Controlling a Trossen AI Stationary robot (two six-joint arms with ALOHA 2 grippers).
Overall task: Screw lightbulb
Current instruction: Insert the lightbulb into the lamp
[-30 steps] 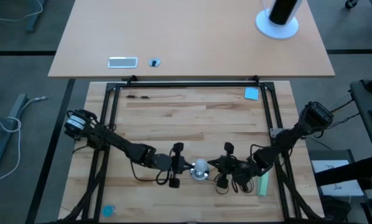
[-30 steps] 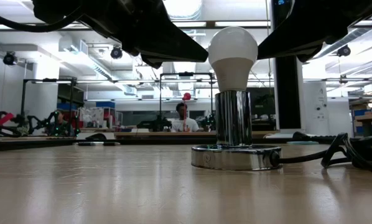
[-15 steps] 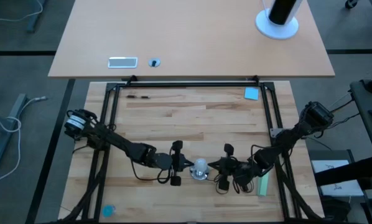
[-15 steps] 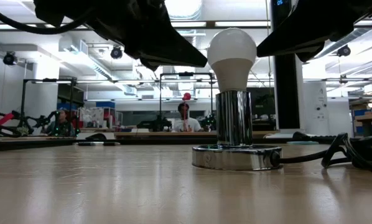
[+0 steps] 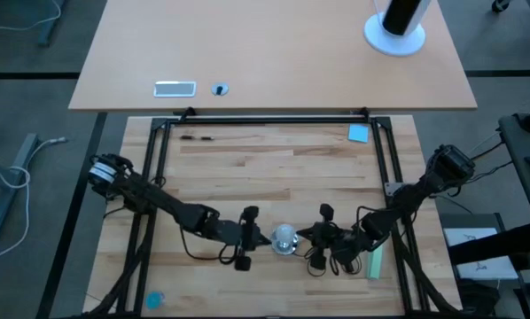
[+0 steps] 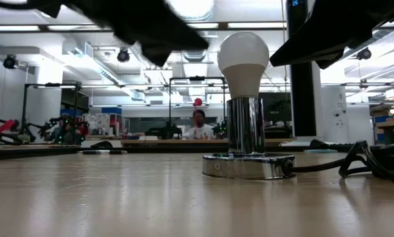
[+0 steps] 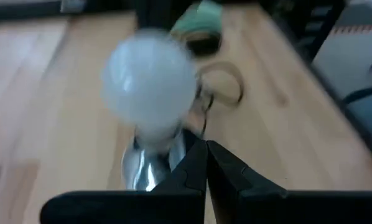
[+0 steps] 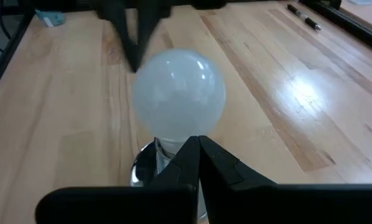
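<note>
The white frosted lightbulb [image 5: 284,236] stands upright with its base in the silver socket [image 6: 247,164], near the table's front edge. It also shows in the low view [image 6: 244,60] and in both wrist views [image 7: 150,81] [image 8: 178,93]. My left gripper [image 5: 261,237] is shut and slants down a short way to the bulb's left, clear of it [image 7: 204,149]. My right gripper [image 5: 306,236] is shut and slants down, with its tips right beside the bulb's right side [image 8: 197,142]. My right gripper points slantwise down at the lightbulb from the table's right, with its shut tips beside the bulb's lower half [image 8: 192,134]. I cannot tell whether they touch it.
The socket's black cord [image 5: 320,259] coils under my right arm. A pale green block [image 5: 374,262] lies to its right. A blue pad [image 5: 359,133] and a pen [image 5: 197,136] lie at the far edge. Black frame rails [image 5: 150,177] run along both sides.
My left gripper has drawn back slightly from the lightbulb toward the table's left edge, staying shut. The bulb stays upright in the socket.
</note>
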